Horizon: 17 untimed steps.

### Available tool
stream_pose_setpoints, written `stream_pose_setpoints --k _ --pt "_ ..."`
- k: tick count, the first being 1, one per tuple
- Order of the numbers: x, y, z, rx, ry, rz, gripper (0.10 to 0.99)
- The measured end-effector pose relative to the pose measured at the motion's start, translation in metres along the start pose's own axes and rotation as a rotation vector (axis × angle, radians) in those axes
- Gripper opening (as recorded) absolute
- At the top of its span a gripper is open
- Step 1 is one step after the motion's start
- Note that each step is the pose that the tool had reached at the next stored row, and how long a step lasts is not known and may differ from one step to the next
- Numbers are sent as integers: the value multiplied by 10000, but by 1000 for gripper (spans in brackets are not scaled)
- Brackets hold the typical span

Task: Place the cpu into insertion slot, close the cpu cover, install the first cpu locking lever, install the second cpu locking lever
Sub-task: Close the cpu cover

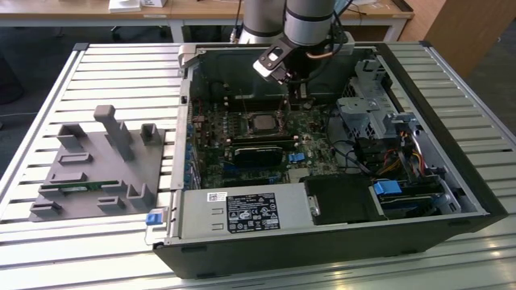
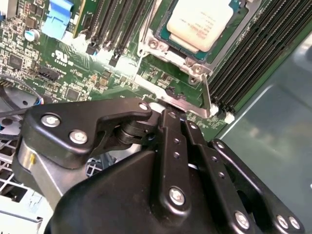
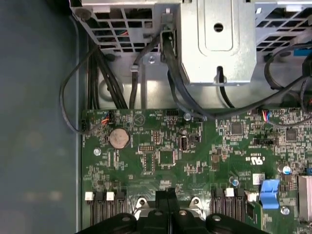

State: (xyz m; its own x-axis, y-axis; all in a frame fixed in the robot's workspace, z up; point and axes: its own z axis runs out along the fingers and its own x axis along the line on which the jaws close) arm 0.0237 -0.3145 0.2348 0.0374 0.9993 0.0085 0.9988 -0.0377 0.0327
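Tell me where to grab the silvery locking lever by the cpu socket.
Take the locking lever near its free outer end, away from the cpu. Come from above the board, with the tool pinching across its thin width. The cpu end looks pivoted.

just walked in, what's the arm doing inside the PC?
The arm's gripper, shut, is down inside the open computer case, at the motherboard next to the insertion slot. The cpu is already seated but the cpu cover still stands open. The gripper sits right at the raised edge of the open cpu cover.
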Motion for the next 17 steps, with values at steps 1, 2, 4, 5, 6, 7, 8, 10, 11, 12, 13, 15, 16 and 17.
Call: stream_pose_setpoints --k 1,2,4,5,6,7,8,10,11,12,13,15,16,17 --pt "0 -10 0 0 1 0 106" --pt "-1 -19 1 0 1 0 106" --pt "-1 -34 2 0 0 0 106" --pt "-2 -44 2 0 -1 0 106" --pt "-2 -59 3 0 0 0 106" --pt "-3 -75 4 0 -1 0 106" --pt "-4 -84 4 1 -1 0 106" --pt "-4 -102 7 0 0 0 106" --pt "-4 -111 8 0 0 0 106" --pt "-5 -119 9 0 0 0 106" --pt "-5 -127 10 0 -1 0 106" --pt "-6 -145 12 0 0 0 106" --pt "-6 -153 13 0 -1 0 106" --pt "-6 -159 14 0 -1 0 106"
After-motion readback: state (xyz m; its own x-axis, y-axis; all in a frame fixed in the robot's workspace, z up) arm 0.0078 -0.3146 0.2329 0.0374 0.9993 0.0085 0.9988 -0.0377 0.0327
